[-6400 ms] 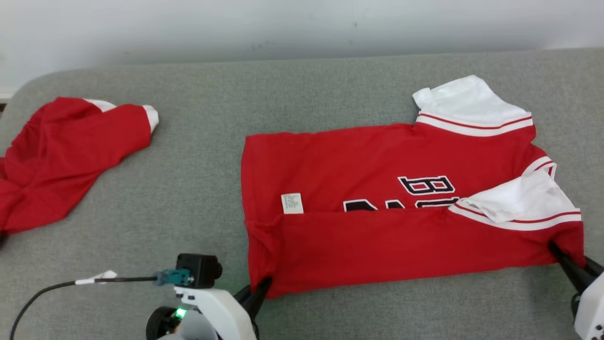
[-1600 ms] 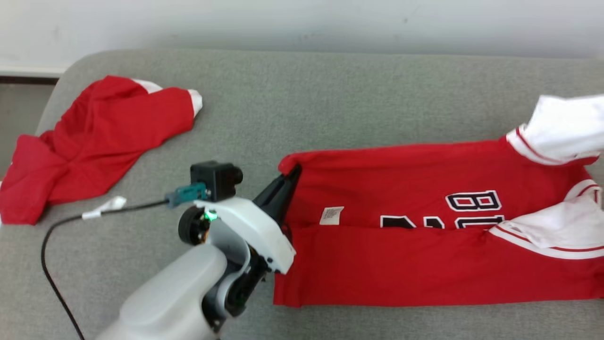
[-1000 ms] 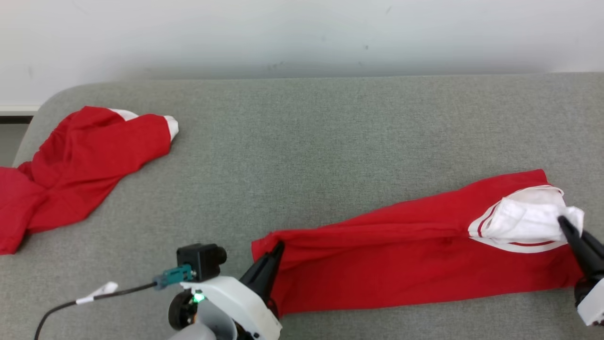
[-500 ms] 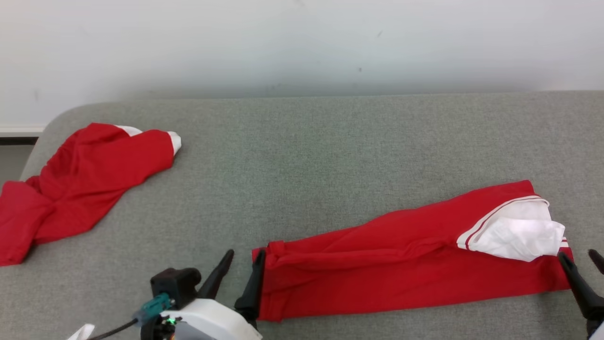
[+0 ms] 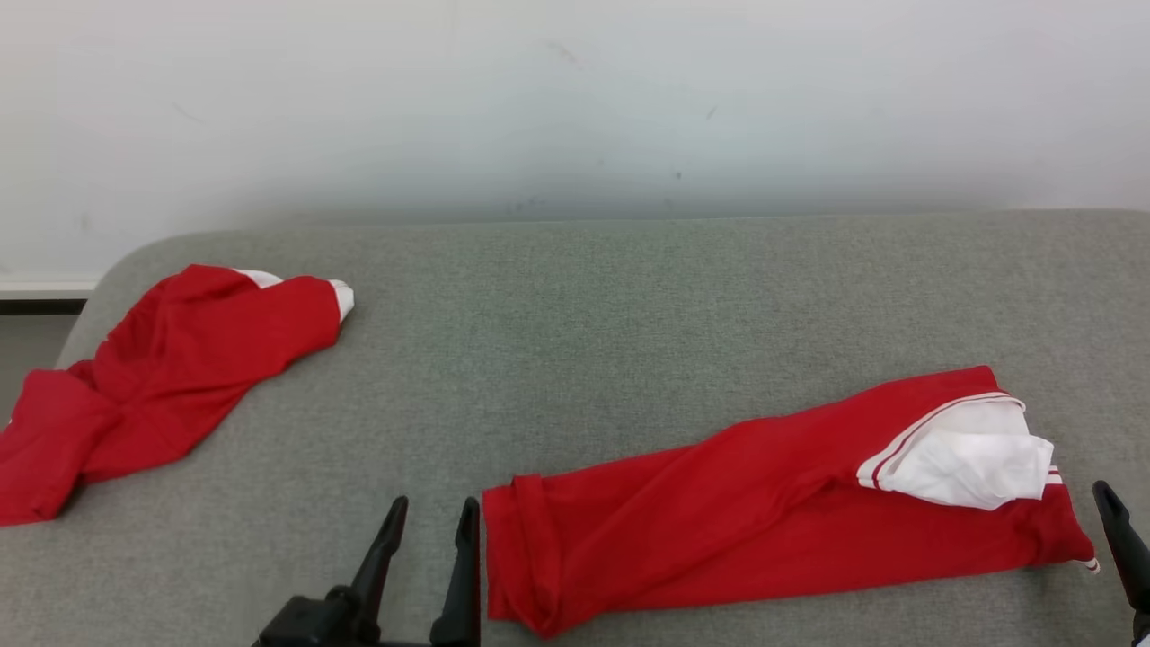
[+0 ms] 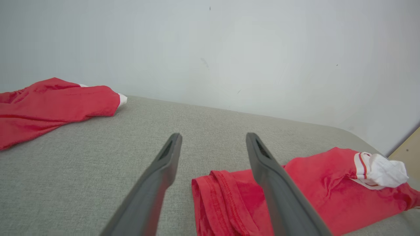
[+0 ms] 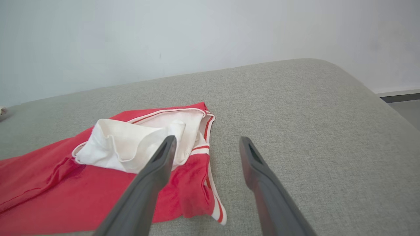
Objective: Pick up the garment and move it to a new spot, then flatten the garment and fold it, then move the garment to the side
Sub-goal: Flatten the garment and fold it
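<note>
**Left wrist view:** The left claw (image 6: 214, 136) is released, its two dark fingers spread wide w/ nothing between them but the grey woven fabric surface (image 6: 82, 170). The folded red fabric garment (image 6: 315, 183), a long strip, lies on that surface to the claw's right. Its hemmed end sits just beside the right-hand finger and partly behind it. Whether they touch can't be told. The strip runs off to the right and ends in a bunched white sleeve w/ red stripes (image 6: 380, 170). Well apart on the claw's left lies a second, crumpled red garment (image 6: 55, 101) w/ a white cuff, close to the pale wall (image 6: 229, 49).

**Right wrist view:** The right claw (image 7: 207, 140) is likewise released, fingers wide apart, grey surface between them. The garment's sleeve end lies ahead & to the claw's left. The left-hand finger crosses in front of the white sleeve and the red edge, contact unclear. A striped red-and-white corner lies just beside that finger. To the claw's right the surface rounds off at its edge.

**Head view:** The left claw sits at the bottom, fingers apart & pointing up. The garment's hemmed end is just right of its inner finger, w/ a narrow grey gap showing. Of the right claw, one finger (image 5: 1119, 539) shows at the lower right corner, just past the sleeve end and apart from it. The garment lies between the two claws, slanting up toward the right one. The crumpled garment is well left of the left claw, near the surface's rounded corner.
</note>
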### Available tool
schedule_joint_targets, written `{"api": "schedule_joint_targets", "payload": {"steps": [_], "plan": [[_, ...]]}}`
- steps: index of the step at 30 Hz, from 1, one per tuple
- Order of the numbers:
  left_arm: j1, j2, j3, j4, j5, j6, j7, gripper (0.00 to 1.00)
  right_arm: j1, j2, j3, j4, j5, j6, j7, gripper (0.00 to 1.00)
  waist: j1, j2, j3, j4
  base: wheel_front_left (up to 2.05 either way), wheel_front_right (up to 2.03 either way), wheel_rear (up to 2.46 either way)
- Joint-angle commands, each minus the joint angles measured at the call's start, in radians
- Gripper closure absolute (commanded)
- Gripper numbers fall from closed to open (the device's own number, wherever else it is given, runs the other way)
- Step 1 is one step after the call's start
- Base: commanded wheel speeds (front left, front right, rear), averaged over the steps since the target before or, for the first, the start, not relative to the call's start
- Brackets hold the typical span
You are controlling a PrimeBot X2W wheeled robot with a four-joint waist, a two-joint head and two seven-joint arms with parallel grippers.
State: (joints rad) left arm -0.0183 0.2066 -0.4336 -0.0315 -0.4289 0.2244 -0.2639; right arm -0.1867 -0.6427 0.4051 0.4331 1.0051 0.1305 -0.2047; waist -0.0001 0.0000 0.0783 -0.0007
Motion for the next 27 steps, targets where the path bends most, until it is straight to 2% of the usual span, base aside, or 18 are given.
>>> {"api": "schedule_joint_targets", "payload": {"steps": [1,9,16,27], "plan": [[0.03,-0.02,0.027,-0.003,0.045,-0.02,0.0,0.0,-0.016,0.001,-0.019,-0.005,-0.027,0.0,0.03,0.0,0.0001,0.0,0.003,0.009,0.0,0.0,0.0],[0.07,-0.109,0.128,-0.01,0.174,-0.121,0.0,0.0,-0.108,0.044,-0.094,0.031,-0.132,0.0,0.202,0.0,0.0001,0.0,0.039,0.062,0.0,0.0,0.0],[0.079,-0.144,0.178,0.011,0.217,-0.181,0.0,0.0,-0.145,0.082,-0.133,0.127,-0.2,0.0,0.329,0.0,0.0001,0.0,0.06,0.117,0.0,0.0,0.0],[0.078,-0.154,0.198,0.017,0.232,-0.209,0.0,0.0,-0.128,0.115,-0.208,0.224,-0.243,0.0,0.39,0.0,0.0001,0.0,0.082,0.146,0.0,0.0,0.0]]}}
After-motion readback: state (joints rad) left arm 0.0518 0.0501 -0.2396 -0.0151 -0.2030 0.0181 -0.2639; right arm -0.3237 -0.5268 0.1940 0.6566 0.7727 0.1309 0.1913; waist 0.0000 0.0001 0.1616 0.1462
